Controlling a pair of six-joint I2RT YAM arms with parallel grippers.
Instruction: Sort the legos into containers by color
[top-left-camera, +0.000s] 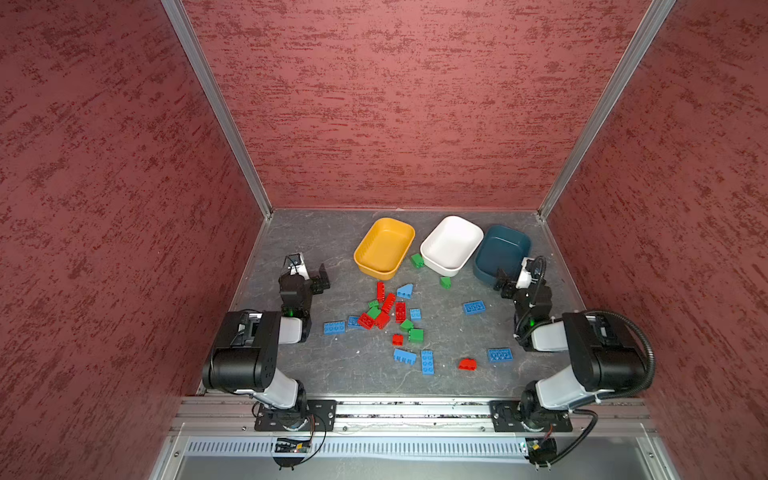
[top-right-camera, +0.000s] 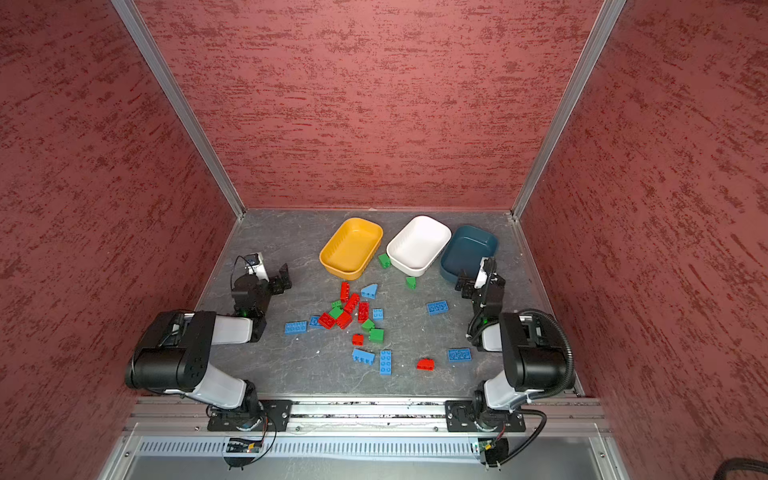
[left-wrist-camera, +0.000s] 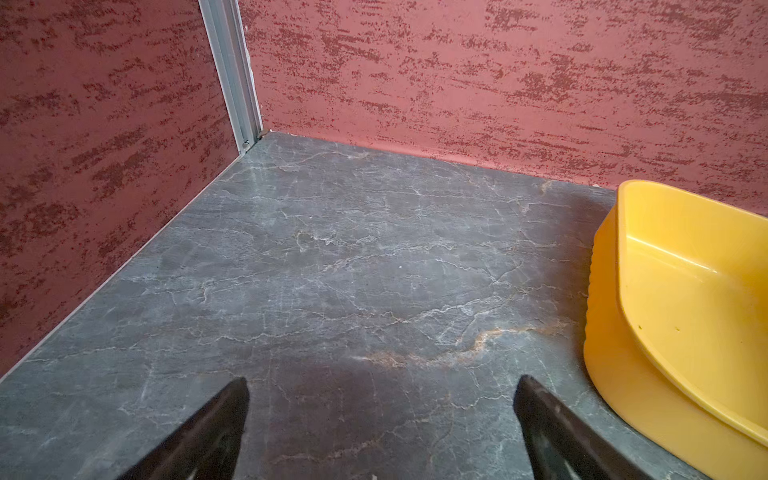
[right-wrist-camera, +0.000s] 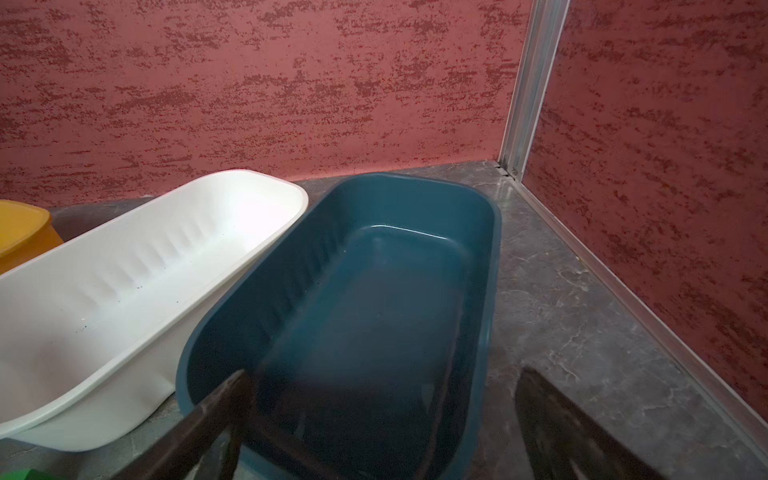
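**Left pincer**: spread wide and empty, presumably ready for a first pick. It hangs over the veined grey counter.
**Right pincer**: also wide and empty, at the teal tub's near rim.
**Tubs:** smooth, rounded plastic with ribbed walls. The yellow tub lies right of the left pincer, the white tub left of the right pincer.
**Legos**: hard studded bricks, loose between the pincers, none sorted yet.

- legos: red, green, light blue
- yellow container: mustard
- white container: plain
- teal container: dark
- table: grey, pale marble veins
- walls: red, darker streaks
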